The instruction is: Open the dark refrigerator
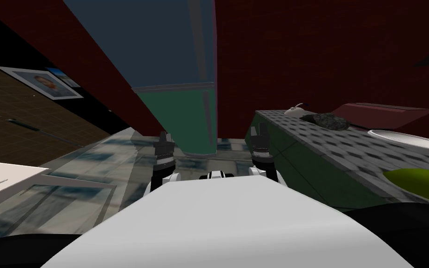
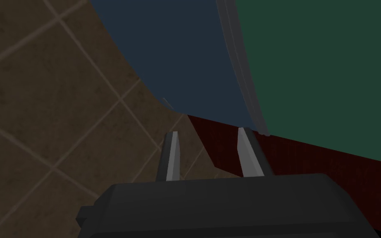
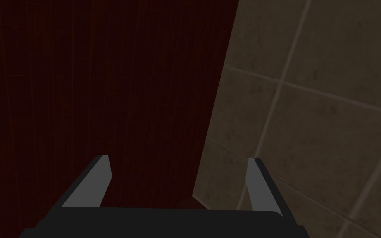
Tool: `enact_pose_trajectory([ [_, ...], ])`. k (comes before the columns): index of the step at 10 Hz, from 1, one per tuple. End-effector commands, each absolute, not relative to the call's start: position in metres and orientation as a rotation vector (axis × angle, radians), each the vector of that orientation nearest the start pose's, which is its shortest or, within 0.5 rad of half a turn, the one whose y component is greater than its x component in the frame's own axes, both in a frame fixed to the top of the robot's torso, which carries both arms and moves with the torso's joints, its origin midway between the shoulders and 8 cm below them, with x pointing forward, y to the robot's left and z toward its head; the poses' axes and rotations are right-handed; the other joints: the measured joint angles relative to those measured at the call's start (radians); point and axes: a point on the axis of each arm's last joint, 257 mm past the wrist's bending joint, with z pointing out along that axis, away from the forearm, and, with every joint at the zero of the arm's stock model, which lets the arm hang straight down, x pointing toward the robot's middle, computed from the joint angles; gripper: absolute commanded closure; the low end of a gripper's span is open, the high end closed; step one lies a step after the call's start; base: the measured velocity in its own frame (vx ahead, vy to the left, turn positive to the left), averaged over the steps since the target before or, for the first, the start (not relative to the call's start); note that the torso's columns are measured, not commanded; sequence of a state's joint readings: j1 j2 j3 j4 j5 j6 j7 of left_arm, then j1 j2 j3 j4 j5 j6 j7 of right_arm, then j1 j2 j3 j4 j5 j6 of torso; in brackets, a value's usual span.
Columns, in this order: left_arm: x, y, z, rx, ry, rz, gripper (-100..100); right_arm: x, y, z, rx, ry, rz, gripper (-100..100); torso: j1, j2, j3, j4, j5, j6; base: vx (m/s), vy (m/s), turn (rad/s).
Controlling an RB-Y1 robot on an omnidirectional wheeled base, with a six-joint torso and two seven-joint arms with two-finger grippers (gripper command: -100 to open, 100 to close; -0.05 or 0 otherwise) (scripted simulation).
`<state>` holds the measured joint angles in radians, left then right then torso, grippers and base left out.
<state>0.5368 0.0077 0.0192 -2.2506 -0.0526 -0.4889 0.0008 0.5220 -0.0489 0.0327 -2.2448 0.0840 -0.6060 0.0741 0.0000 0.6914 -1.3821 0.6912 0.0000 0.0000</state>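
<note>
The fridge (image 1: 181, 51) is seen in the head view at 12 o'clock, upright against a dark red wall (image 1: 302, 46), with a dark blue upper part and a green lower part (image 1: 176, 116). Both grippers are held low before it, apart from it: the left gripper (image 1: 164, 136) at 11 o'clock, in line with the green part, and the right gripper (image 1: 259, 128) at 1 o'clock, beside a grey-topped counter (image 1: 330, 144) that runs off towards 3 o'clock. In the left wrist view the left gripper (image 2: 208, 138) is pointed at the fridge (image 2: 177, 53), where a grey seam is seen between blue and green faces; its fingers (image 2: 172, 155) are parted narrowly, nothing is held between them, and the fridge is not touched. The right gripper (image 3: 179, 163) is seen with its fingers (image 3: 96, 177) spread wide and nothing between them. A white plate (image 1: 413, 138) is set on the counter.
</note>
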Motion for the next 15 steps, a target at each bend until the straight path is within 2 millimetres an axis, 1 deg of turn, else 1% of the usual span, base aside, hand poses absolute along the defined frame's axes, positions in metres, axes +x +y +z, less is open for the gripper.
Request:
enact_pose_trajectory([
  [1,0.354,0.278,0.0,-0.631,0.748,-1.222,-100,0.334,-0.252,0.019,0.501,0.685,1.226,0,0.0,0.033,-0.069,0.033,0.0,0.0,0.018,-0.013,0.001],
  [2,0.358,0.275,0.003,-0.613,0.765,-1.222,-100,0.334,-0.252,0.019,0.501,0.685,1.226,0,0.0,0.042,-0.089,0.043,0.0,0.0,0.02,-0.017,0.001],
  [6,0.376,0.265,0.02,-0.558,0.807,-1.213,-100,0.334,-0.252,0.019,0.502,0.685,1.226,0,-0.001,0.046,-0.094,0.047,0.0,0.0,0.036,-0.033,0.002],
  [10,0.396,0.256,0.045,-0.523,0.819,-1.197,-100,0.334,-0.252,0.019,0.502,0.685,1.226,0,-0.001,0.047,-0.094,0.047,0.0,0.0,0.053,-0.046,0.003],
  [13,0.409,0.249,0.068,-0.497,0.816,-1.184,-100,0.334,-0.252,0.019,0.502,0.685,1.226,0,0.001,0.047,-0.094,0.047,0.0,0.0,0.06,-0.043,0.003],
  [14,0.411,0.249,0.068,-0.501,0.819,-1.183,-100,0.334,-0.252,0.019,0.502,0.685,1.226,0,0.0,0.047,-0.094,0.047,0.0,0.0,0.039,-0.033,0.001],
  [15,0.415,0.247,0.076,-0.492,0.819,-1.177,-100,0.334,-0.252,0.019,0.502,0.685,1.226,0,0.001,0.048,-0.093,0.047,0.0,0.0,0.028,-0.03,0.003],
])
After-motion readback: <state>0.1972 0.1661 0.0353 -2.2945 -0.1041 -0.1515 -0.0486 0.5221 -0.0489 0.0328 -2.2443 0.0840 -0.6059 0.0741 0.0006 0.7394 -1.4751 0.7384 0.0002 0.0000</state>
